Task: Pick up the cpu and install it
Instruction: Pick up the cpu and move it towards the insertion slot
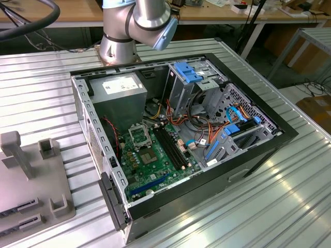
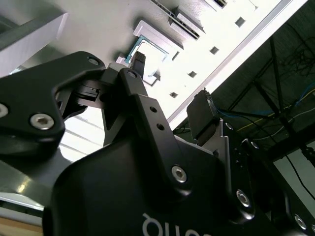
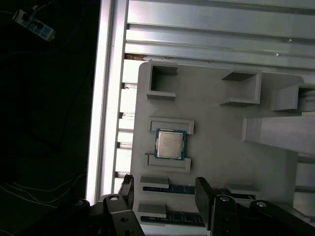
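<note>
Found the black hand [image 3: 165, 195] closest to the lens in the first wrist view, fingers [image 3: 203, 195] spread wide and gripping nothing, hanging over the grey tray [image 3: 216, 113] and touching none of what lay on it. Spotted the cpu [image 3: 171, 144] lying flat, metal face up, in its own seat on that tray, hemmed by raised ledges on two opposite sides with the other two sides bare. Judged the ledges were there to keep the chip square and the bare sides to let fingertips reach its edges. Noted the seat lay toward the tray border that ran along the counter [image 1: 269, 206] edge, with slotted strips, perhaps memory sticks, near it and taller blocks well apart. Placed the tray, in the exterior view, by the counter's edge on that view's left, apart from the open computer case [image 1: 243, 168]. Made out the green board [image 1: 155, 165] on the case floor, its square socket [image 1: 138, 135] looking empty, so reckoned the chip not yet installed. Judged the room above the chip open, but the socket hemmed in by case walls, drive cage [image 1: 196, 88] and cables [image 1: 199, 124].
</note>
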